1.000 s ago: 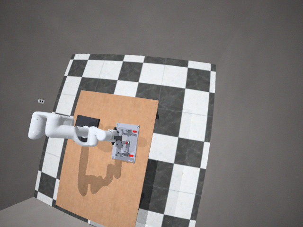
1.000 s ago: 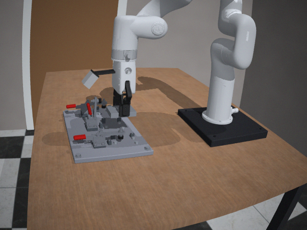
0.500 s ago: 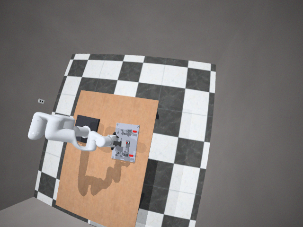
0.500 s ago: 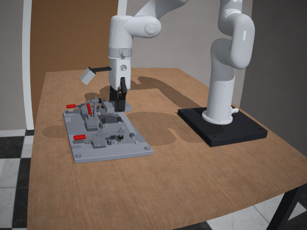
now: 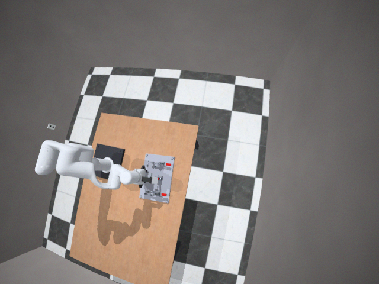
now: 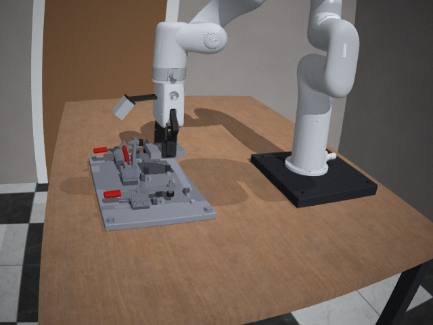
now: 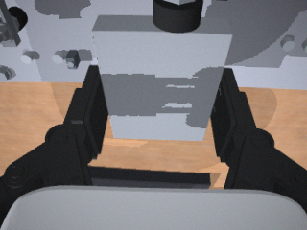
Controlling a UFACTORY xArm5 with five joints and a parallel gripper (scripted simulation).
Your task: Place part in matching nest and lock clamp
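My gripper (image 6: 168, 148) (image 7: 159, 85) (image 5: 146, 178) is shut on the grey block part (image 6: 152, 150) (image 7: 160, 71) and grips it by its long sides. It holds the part level, a little above the edge of the grey fixture plate (image 6: 157, 217) (image 5: 170, 180) (image 7: 269, 73) on the robot's side. In the wrist view the part's far half is over the plate and its near half over the wooden table. A black round clamp tip (image 7: 177, 11) shows just past the part's far end. Three clamps have red handles: the back one (image 6: 100, 149) and the front one (image 6: 112, 193) lie low, the middle one (image 6: 125, 154) stands raised.
The arm's black base plate (image 6: 314, 189) (image 5: 114, 152) stands to the right of the fixture. The wrist camera's grey box (image 6: 122, 108) sticks out to the left above the fixture. Small pads and blocks stand up from the plate.
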